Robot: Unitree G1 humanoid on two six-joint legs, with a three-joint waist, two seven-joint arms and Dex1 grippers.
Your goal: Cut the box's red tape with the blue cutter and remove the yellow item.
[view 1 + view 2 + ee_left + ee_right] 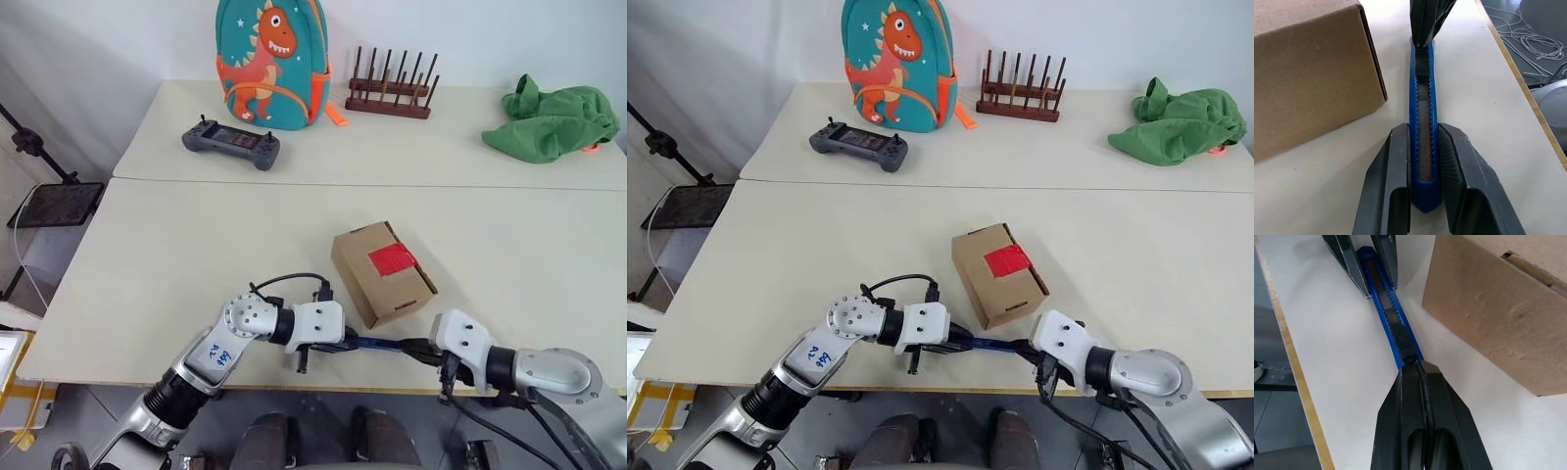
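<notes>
Cutter work at the near table edge: we see the blue cutter (1423,122) lying level between both pincers. Our left gripper (1423,161) pinches one end of it, a finger pressed to each side; our right gripper (1421,382) has its fingers pressed together on the other end. Just beyond the cutter, on the far side from us, sits the box (382,271), closed, the red tape (392,258) on its top. Well beyond lies a green cloth heap (553,121).
</notes>
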